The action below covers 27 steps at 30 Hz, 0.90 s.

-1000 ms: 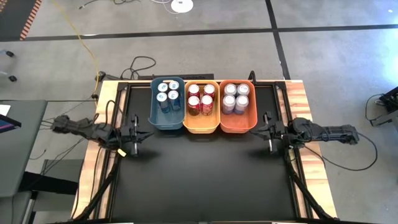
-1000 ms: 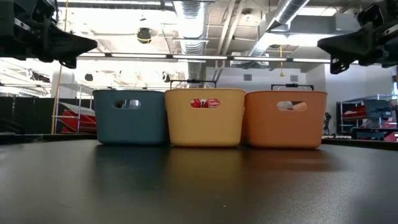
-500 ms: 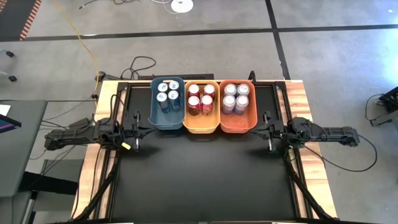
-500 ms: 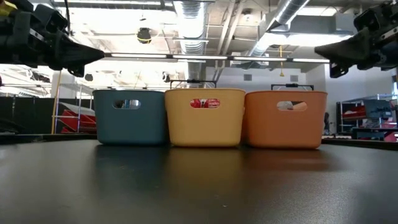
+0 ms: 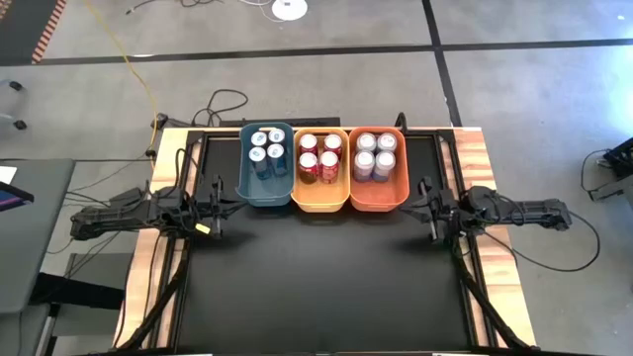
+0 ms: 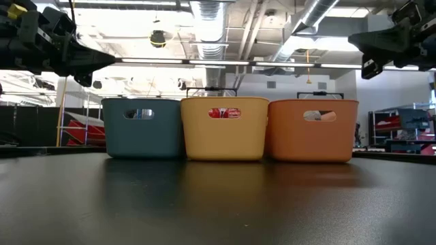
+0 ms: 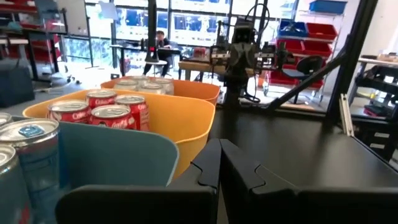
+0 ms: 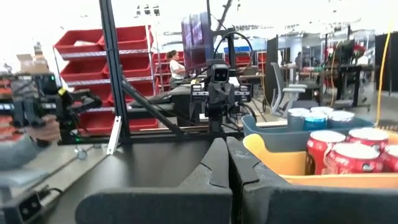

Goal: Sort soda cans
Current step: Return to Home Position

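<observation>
Left gripper: fingers pressed together, empty, raised at the left edge of the table, beside the blue bin.
Right gripper: fingers pressed together, empty, raised at the right edge, near the orange bin.
Blue cans: upright in the blue bin.
Red cans: in the yellow bin.
Silver cans: in the orange bin.

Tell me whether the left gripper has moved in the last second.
Yes: in the high view the left gripper has shifted slightly toward the blue bin.

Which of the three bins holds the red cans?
The yellow bin in the middle holds the red cans. The blue bin beside it holds blue cans, the orange bin silver ones.
</observation>
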Each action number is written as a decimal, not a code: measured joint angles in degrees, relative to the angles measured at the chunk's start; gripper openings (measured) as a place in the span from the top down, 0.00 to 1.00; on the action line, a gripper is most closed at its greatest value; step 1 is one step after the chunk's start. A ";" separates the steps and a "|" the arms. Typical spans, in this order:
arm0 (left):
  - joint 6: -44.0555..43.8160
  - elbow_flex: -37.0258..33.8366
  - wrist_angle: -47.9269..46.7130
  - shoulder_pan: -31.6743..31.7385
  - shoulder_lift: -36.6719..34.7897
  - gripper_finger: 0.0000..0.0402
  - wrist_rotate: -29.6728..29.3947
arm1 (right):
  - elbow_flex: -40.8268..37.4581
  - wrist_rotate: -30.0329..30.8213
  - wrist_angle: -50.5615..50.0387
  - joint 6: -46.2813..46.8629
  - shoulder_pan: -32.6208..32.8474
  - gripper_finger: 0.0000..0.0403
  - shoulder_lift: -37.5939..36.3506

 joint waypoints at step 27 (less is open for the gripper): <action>0.02 0.00 0.15 -0.02 0.11 1.00 0.04 | -0.11 0.04 -6.41 3.55 -0.03 1.00 0.04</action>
